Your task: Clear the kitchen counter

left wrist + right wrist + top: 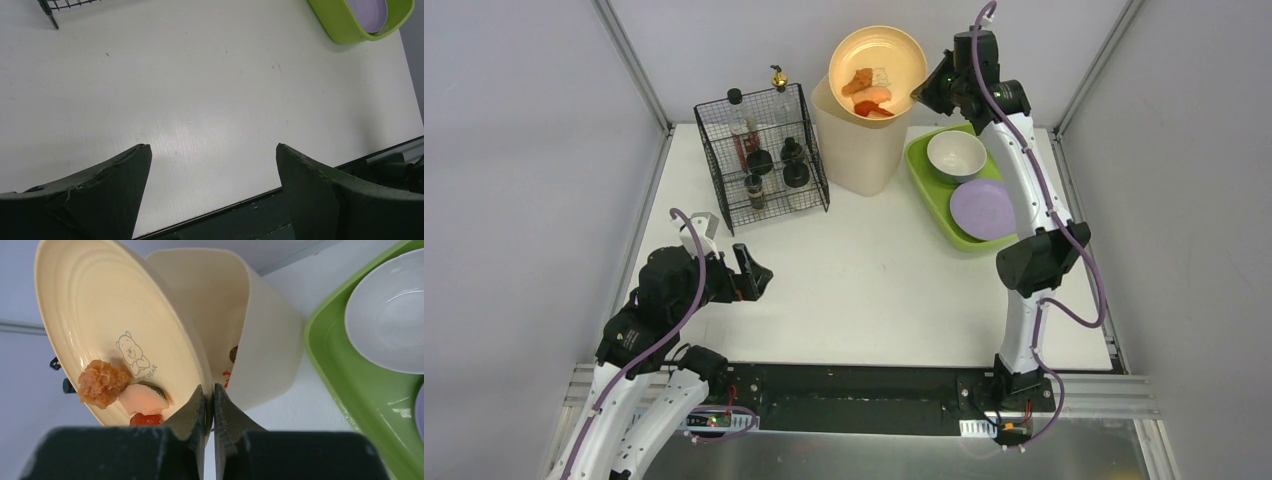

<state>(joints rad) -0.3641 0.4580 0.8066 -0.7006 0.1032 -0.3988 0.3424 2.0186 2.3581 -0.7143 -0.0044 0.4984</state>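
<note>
My right gripper is shut on the rim of a cream plate and holds it tilted over an open cream bin at the back of the white kitchen counter. Food pieces lie at the plate's lower side. In the right wrist view the plate stands steeply tilted, its rim pinched at my gripper, with a fried piece, a pale piece and a red piece near its low edge, beside the bin. My left gripper is open and empty, high over the counter's front left; its wrist view shows bare counter.
A green tray at the back right holds a white bowl and a lilac plate. A black wire rack with bottles stands at the back left. Metal frame posts rise at the far corners.
</note>
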